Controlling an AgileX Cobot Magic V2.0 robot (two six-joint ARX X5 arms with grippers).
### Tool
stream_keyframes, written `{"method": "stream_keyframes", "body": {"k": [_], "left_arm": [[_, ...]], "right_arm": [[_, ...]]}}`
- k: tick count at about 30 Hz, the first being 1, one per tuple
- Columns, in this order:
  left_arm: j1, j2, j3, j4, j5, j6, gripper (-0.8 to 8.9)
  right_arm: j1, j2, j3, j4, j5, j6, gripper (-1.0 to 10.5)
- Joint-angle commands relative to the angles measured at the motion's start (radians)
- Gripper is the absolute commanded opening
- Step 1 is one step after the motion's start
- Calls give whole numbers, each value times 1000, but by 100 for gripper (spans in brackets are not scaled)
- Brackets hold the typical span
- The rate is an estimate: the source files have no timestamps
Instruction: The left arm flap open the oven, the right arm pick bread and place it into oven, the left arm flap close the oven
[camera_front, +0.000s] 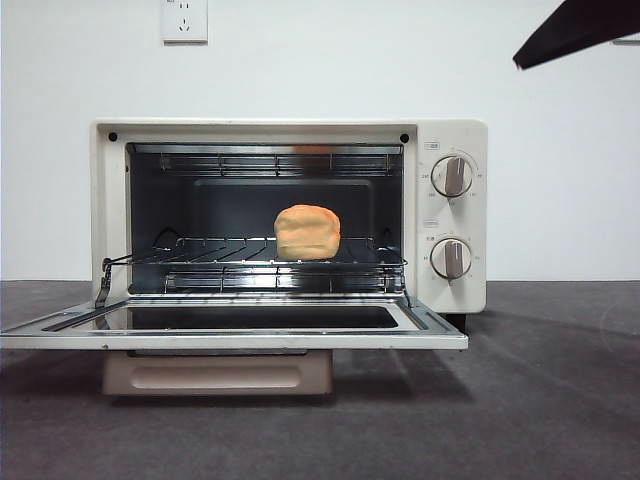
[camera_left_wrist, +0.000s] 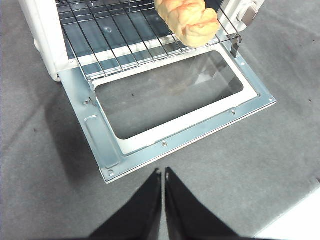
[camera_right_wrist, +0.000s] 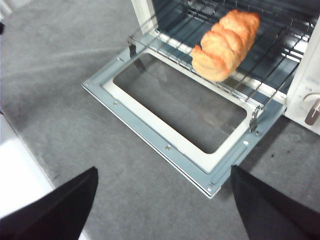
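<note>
So the bread (camera_front: 307, 232) is already on the wire rack (camera_front: 250, 250) inside the oven (camera_front: 290, 215), and the door (camera_front: 235, 328) is dropped flat, hanging open over the bench (camera_front: 540, 400). By my read 2 of the 3 steps are done and only the closing flap is left.

The relation that matters: the left gripper (camera_left_wrist: 163, 175) hovers above the bench just in front of the door's free front edge, tips aimed at it but not touching. Its jaws are pressed together into 1 wedge, holding nothing. The door's long edge runs crosswise to that wedge, so the tip would probably need to get under the lip and swing it up toward the oven. The handle (camera_front: 217, 375) sits underneath the open door, so it's hidden from the left wrist camera.

The right gripper (camera_right_wrist: 160, 200) is spread wide and empty, hanging high in front of the door and off to its right.

The loaf is golden-orange, lumpy and braided-looking, with its long axis pointing into the oven and a paler end facing out, sitting toward the knob (camera_front: 452, 175) side of the rack.
</note>
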Motion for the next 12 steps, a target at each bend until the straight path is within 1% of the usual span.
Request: {"method": "stream_keyframes", "body": {"k": [1,12], "left_arm": [[-3,5,4,6,5,-3,16],[-3,5,4,9,5,-6,16]], "right_arm": [[10,-9,11,22,-2,6,422],[10,-18,11,24,-2,13,422]]}}
